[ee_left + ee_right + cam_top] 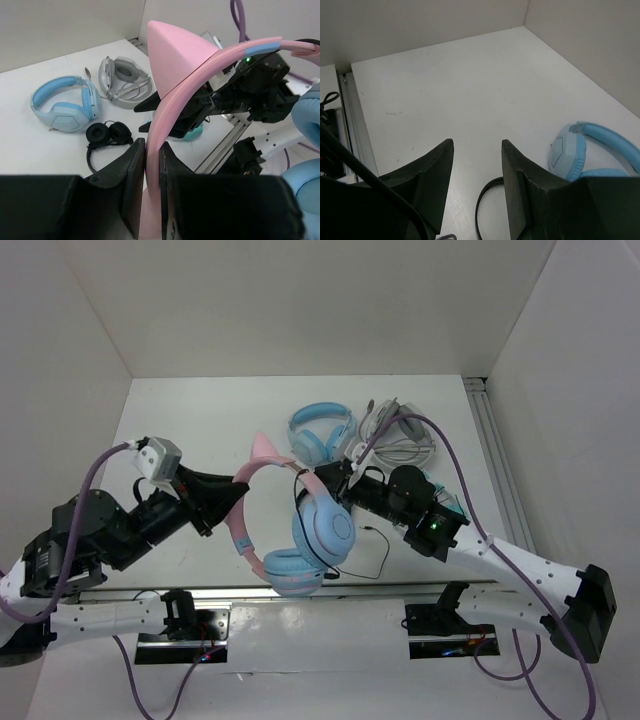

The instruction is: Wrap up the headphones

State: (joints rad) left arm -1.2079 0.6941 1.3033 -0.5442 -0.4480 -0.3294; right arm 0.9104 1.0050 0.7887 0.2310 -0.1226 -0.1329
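Top external view: I have my left hand (230, 502) clenched on the pink band of the headphones (322, 530), held up above the bench. Right hand (477, 165) released, grasping nothing. Blue pair (320, 430) and grey pair (400, 438) lie beyond.

We read no text, label, brand or number in any view; the headphones (323, 528) show no legible marking.

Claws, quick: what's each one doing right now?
Left claw: closed on the headphones.
Right claw: open, holding nothing.
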